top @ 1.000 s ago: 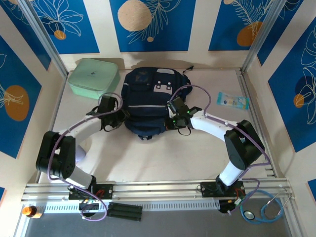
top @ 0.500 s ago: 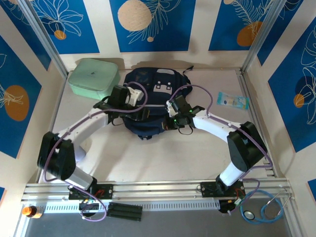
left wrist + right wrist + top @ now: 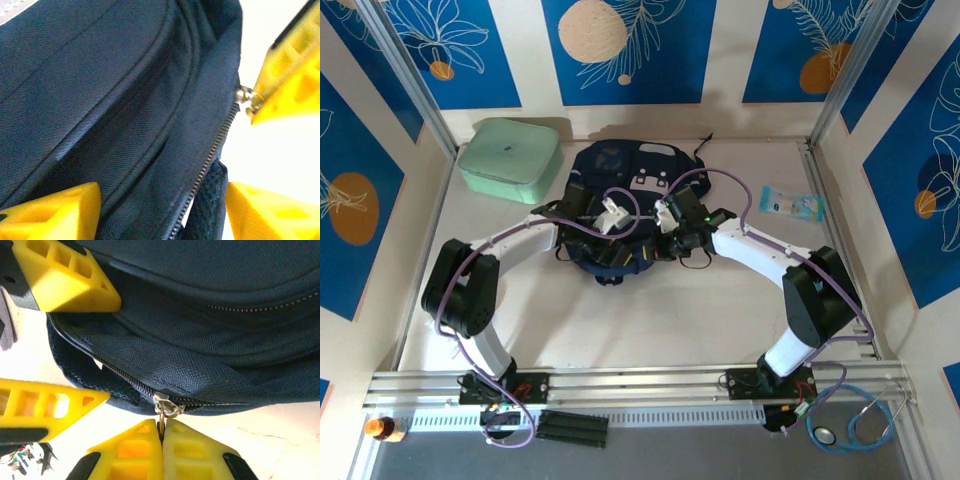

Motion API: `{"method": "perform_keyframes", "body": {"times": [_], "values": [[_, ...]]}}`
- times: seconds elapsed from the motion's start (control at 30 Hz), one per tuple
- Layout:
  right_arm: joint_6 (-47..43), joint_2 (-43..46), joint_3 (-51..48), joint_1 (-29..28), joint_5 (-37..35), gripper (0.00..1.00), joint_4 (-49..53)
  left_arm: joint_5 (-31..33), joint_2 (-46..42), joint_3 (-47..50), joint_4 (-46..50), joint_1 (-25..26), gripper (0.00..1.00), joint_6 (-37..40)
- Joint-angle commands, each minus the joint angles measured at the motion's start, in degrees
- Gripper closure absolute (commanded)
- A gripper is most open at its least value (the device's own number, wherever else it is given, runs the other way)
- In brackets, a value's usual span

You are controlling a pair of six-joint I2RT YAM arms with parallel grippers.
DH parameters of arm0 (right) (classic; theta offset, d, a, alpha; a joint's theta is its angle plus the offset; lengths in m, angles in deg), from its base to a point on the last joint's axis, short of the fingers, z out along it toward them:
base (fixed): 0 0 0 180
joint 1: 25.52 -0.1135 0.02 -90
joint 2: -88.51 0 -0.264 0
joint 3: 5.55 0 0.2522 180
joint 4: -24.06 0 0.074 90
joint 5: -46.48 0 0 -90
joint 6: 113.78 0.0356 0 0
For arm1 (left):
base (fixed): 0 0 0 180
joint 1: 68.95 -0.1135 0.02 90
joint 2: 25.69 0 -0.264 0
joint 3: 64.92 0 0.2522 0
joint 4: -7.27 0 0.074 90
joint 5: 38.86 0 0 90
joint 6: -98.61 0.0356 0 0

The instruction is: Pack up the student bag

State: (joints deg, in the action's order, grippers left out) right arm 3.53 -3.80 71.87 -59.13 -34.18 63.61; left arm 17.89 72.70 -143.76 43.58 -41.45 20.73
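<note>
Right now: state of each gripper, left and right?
Left gripper: open, jaws either side of the navy-blue fabric backpack's zipped edge.
Right gripper: shut on the backpack's small silver metal zipper pull.

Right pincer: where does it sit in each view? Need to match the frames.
Top external: centre of frame, right pincer at the near edge of the student bag.
Left wrist: upper right corner, yellow tips on the zipper pull.
Right wrist: bottom centre, shut on the zipper pull.
Shared landmark: the zipper pull in both wrist views; the navy bag in all three.
</note>
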Motion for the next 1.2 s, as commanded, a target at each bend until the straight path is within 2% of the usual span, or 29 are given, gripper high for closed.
{"method": "perform_keyframes", "body": {"times": [0.0, 0.13, 0.2, 0.3, 0.47, 0.67, 0.83, 0.97, 1.17], "values": [[1.2, 0.1, 2.3, 1.0, 4.6, 1.00, 1.1, -4.9, 1.1, -1.2, 3.3, -0.2, 0.37, 4.9], [0.9, 0.7, 2.5, 1.1, 5.1, 1.00, 1.2, -1.0, 2.6, -2.0, 3.1, -0.2, 0.54, 4.7], [0.9, 0.7, 2.4, 1.0, 5.2, 1.00, 1.3, -1.6, 2.7, -2.3, 1.6, -0.2, 0.67, 3.9], [1.2, -0.3, 2.9, 0.0, 4.3, 1.00, 1.9, -3.2, 1.9, -1.9, -1.5, -0.2, 0.80, 2.3], [4.1, -1.9, 4.1, -3.0, 2.7, 1.00, 1.6, -7.2, 0.6, -1.2, -6.7, -0.2, 0.92, -1.7], [8.6, -1.9, 2.5, -3.3, 2.3, 1.00, -1.2, -7.2, -0.5, 0.0, -9.5, -0.4, 0.97, -3.2], [9.9, 3.3, -1.1, -0.9, 0.1, 1.00, -1.8, -6.3, -1.2, 1.5, -11.5, -1.4, 1.00, -5.0], [11.2, 6.5, 0.0, -2.2, -8.0, 1.00, 4.7, -3.4, -1.9, 1.9, -13.1, -1.7, 1.00, -6.2], [16.3, 7.9, 0.6, -1.9, -13.8, 1.00, 11.0, -2.2, -2.0, 2.0, -13.7, -2.2, 1.00, -7.1]]}}
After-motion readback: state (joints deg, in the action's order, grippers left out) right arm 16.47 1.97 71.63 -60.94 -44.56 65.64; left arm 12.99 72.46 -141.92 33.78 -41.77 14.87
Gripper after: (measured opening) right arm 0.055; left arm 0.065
